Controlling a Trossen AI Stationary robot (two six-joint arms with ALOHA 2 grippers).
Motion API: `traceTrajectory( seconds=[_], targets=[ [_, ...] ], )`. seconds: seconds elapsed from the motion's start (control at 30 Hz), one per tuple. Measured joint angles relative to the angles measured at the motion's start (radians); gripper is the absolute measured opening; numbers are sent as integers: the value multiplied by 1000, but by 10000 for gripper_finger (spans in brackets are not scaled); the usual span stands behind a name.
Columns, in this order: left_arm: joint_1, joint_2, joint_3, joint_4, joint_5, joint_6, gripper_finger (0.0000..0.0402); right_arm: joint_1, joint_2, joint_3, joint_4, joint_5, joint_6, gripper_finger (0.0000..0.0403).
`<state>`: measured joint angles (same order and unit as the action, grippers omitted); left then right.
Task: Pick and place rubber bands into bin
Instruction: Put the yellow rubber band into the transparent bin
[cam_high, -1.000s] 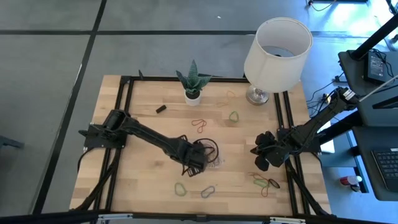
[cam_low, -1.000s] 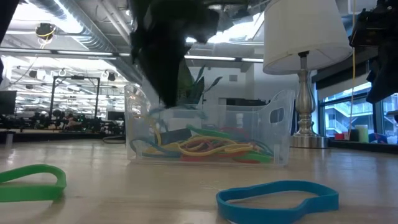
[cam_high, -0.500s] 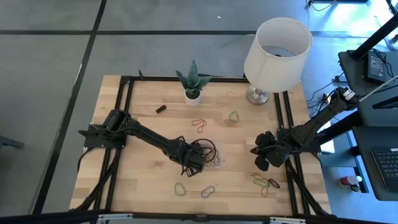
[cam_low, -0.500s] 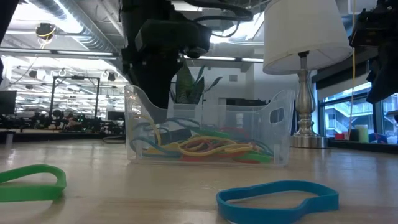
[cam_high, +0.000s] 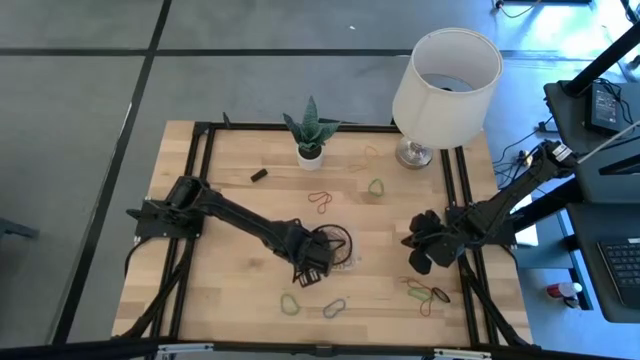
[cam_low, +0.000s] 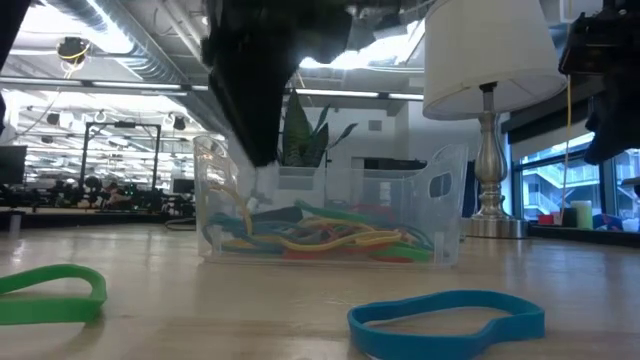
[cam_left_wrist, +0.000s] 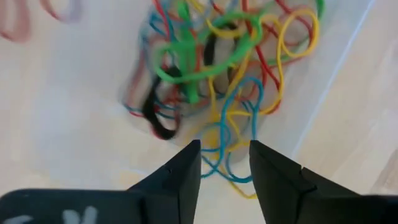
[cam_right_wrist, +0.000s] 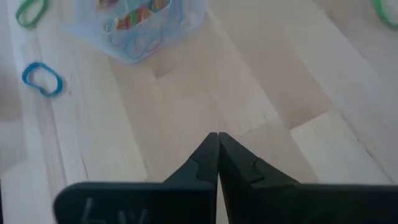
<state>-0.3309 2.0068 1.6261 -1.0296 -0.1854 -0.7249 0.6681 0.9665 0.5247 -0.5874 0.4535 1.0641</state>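
Jaws of our left gripper (cam_left_wrist: 224, 163) hang parted and empty above the bin (cam_low: 440, 200) (it has shifted slightly); another band looks delivered, loose ones remain.

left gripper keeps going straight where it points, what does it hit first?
Likely the tangle of rubber bands in the bin. The left gripper points down into it, jaws slightly apart and empty. How far is left is unclear.

clear bin (cam_low: 440, 215) is stuffed with rubber bands (cam_left_wrist: 230, 74) in green, yellow, red, blue and black; a green band (cam_low: 50, 293) and a blue band (cam_low: 445, 320) sit on the pale wood table (cam_high: 230, 290); white lamp shade (cam_high: 447, 75)
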Motion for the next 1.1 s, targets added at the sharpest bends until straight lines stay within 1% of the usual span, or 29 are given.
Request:
traceTrajectory(
  seconds=[0.1, 0.2, 0.27, 0.33, 0.37, 0.47, 0.57, 0.63, 0.8, 0.93, 1.03, 1.1],
  targets=[
    [0, 0, 68, -85, -74, 58, 123, -12, 0, 0, 35, 41, 5, 12],
    [8, -1, 131, -158, -124, 125, 98, -23, 0, 0, 90, 102, -7, 12],
    [22, -7, 147, -182, -126, 196, 68, -31, 0, 0, 118, 144, -24, 12],
    [41, -24, 147, -178, -105, 284, 27, -43, 0, 0, 135, 181, -24, 12],
    [52, -34, 147, -170, -94, 332, 14, -51, 0, 0, 141, 192, -26, 12],
    [91, -85, 104, -113, -88, 451, 3, -78, -1, 0, 164, 199, -50, 10],
    [141, -182, -4, 8, -83, 548, 2, -103, 0, 0, 197, 199, -58, 4],
    [178, -266, -105, 105, -63, 598, 2, -127, 0, 0, 216, 199, -52, 4],
    [286, -497, -403, 358, 53, 675, 2, -196, 34, 31, 243, 198, -50, 2],
    [378, -670, -627, 494, 132, 702, 2, -263, 129, 123, 225, 198, -79, 2],
    [444, -789, -762, 566, 190, 713, 2, -324, 238, 227, 153, 195, -82, 1],
    [486, -860, -840, 598, 226, 713, 2, -372, 322, 308, 103, 170, -97, 1]
  ],
)
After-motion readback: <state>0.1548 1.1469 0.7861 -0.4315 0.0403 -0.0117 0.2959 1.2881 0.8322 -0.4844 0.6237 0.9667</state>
